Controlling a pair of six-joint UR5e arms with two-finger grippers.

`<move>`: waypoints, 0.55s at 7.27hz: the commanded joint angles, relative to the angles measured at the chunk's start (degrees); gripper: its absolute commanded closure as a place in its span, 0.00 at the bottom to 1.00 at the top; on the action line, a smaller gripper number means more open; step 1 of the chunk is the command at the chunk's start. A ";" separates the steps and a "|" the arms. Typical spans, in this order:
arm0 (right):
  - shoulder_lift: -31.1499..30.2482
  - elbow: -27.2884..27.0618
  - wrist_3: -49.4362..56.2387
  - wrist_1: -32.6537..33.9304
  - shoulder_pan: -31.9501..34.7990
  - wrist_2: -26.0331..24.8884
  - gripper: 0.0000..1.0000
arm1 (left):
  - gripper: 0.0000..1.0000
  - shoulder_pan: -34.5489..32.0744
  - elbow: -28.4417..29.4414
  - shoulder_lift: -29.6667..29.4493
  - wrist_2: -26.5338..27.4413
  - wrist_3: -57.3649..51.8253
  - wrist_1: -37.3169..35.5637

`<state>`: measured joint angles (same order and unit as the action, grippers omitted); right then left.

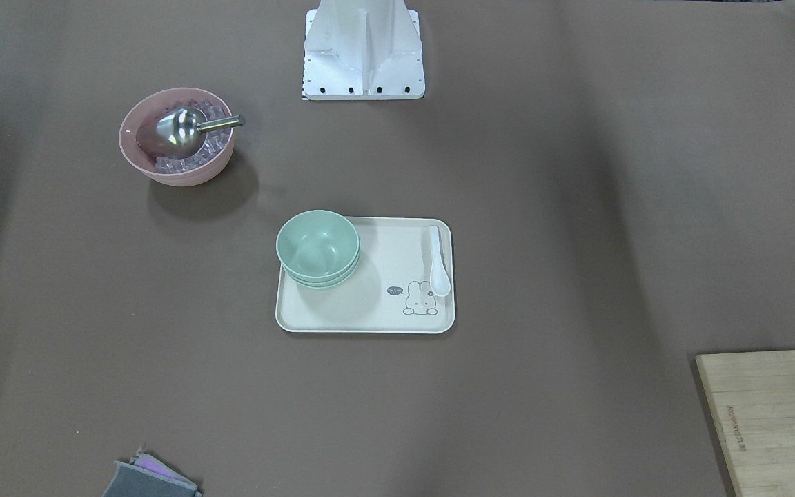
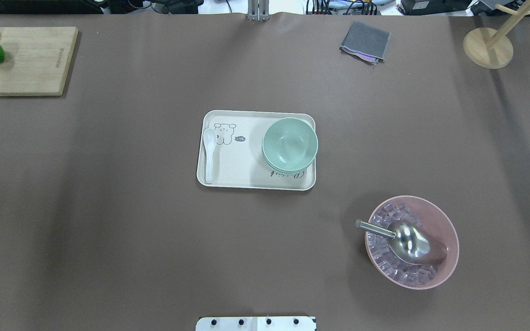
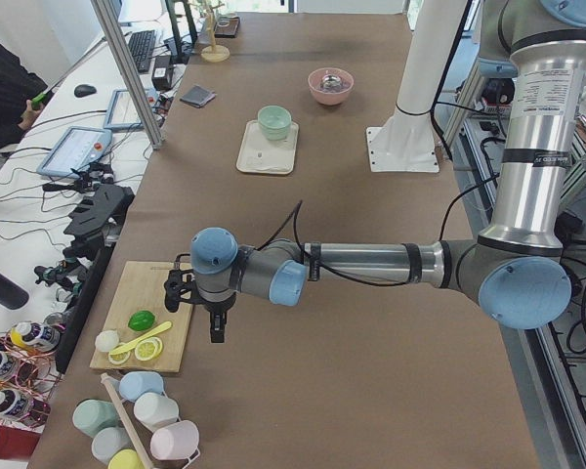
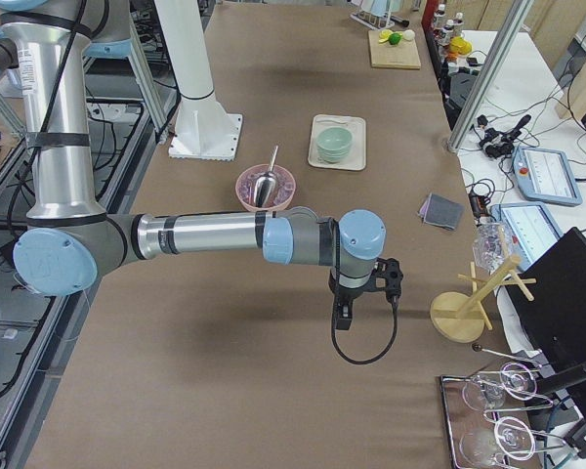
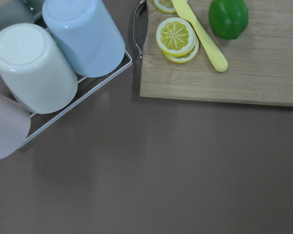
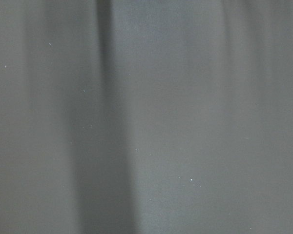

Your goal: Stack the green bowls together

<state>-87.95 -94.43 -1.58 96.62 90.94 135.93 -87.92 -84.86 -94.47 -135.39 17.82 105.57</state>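
The three pale green bowls (image 2: pixel 290 143) sit nested in one stack on the right part of a cream tray (image 2: pixel 237 168). The stack also shows in the front view (image 1: pixel 317 245) and both side views (image 3: pixel 273 121) (image 4: pixel 333 144). My left gripper (image 3: pixel 218 327) hangs far from the bowls, beside the cutting board at the table's left end. My right gripper (image 4: pixel 344 318) hangs over bare table near the right end. Both show only in the side views, so I cannot tell whether they are open or shut.
A white spoon (image 2: pixel 209 154) lies on the tray's left side. A pink bowl (image 2: pixel 451 230) holds ice cubes and a metal scoop (image 2: pixel 414 243). A wooden cutting board (image 2: pixel 30 59) carries a green pepper (image 5: pixel 228 17) and lemon slices. Upturned cups (image 5: pixel 83 36), a grey cloth (image 2: pixel 365 41) and a wooden stand (image 2: pixel 488 46) lie around the edges.
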 commanded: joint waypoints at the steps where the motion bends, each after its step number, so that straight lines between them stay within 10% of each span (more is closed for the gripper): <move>1: -0.29 0.21 -0.18 -0.20 -0.06 -0.05 0.00 | 0.02 0.20 -0.22 -0.10 -0.05 0.37 -0.02; 4: -0.29 0.21 -0.18 -0.20 -0.06 0.03 0.00 | 0.02 0.20 -0.04 0.42 0.04 0.37 -0.02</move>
<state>-88.28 -94.23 -1.76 96.42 90.89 135.93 -87.72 -84.95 -94.28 -135.40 18.19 105.56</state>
